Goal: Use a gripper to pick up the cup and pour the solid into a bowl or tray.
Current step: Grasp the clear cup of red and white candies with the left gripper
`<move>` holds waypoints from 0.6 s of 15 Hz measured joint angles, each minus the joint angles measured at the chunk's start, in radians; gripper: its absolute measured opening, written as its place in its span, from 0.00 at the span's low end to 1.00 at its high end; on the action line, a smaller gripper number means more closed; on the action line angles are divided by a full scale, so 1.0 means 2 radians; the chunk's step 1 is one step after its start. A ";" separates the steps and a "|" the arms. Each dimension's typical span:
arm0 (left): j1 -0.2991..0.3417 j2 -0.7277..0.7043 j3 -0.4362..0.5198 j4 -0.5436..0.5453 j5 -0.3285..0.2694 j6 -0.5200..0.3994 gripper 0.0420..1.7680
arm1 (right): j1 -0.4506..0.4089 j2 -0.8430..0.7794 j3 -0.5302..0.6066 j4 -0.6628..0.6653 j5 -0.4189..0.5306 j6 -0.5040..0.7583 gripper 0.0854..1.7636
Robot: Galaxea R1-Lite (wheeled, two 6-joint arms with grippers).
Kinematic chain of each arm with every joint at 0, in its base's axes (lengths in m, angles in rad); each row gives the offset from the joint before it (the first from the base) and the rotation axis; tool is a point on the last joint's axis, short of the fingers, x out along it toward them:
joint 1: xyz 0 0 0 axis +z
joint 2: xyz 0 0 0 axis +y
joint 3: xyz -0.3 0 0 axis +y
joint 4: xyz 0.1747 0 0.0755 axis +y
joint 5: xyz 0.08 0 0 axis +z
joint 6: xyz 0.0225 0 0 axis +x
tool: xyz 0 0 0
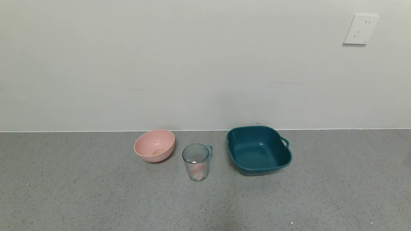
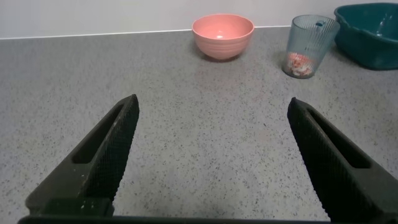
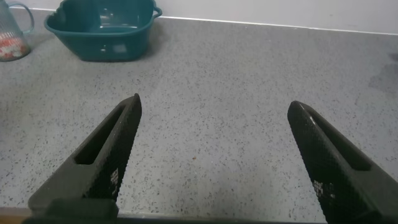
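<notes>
Head view: cup (image 1: 196,162) upright on counter (image 1: 96,199), btwn pink bowl (image 1: 154,145) and tray (image 1: 258,149), nothing gripped yet.
Left gripper (image 2: 211,146) and right gripper (image 3: 214,146) both spread wide, well above counter, well short of cup. Cup's long axis vertical, handle twd tray; solid (image 1: 196,173) at bottom. Left looks nearer w/ clearer line.
</notes>
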 joint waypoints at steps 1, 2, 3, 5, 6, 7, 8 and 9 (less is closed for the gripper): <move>0.000 0.000 -0.003 0.003 -0.004 0.006 0.97 | 0.000 0.000 0.000 0.000 0.000 0.000 0.97; 0.000 0.000 -0.010 0.005 -0.009 0.008 0.97 | 0.000 0.000 0.000 0.000 0.000 0.000 0.97; 0.000 0.000 -0.022 0.007 -0.018 0.009 0.97 | 0.000 0.000 0.000 0.000 0.000 0.000 0.97; 0.000 0.003 -0.044 0.016 -0.031 0.012 0.97 | 0.001 0.000 0.000 0.000 0.000 0.000 0.97; 0.000 0.006 -0.054 0.016 -0.036 0.013 0.97 | 0.001 0.000 0.000 0.000 0.000 0.000 0.97; 0.000 0.011 -0.065 0.016 -0.045 0.013 0.97 | 0.001 0.000 0.000 0.000 0.000 0.000 0.97; 0.000 0.018 -0.075 0.016 -0.055 0.013 0.97 | 0.001 0.000 0.000 0.000 0.000 0.000 0.97; 0.000 0.031 -0.085 0.014 -0.065 0.013 0.97 | 0.001 0.000 0.000 0.000 0.000 0.000 0.97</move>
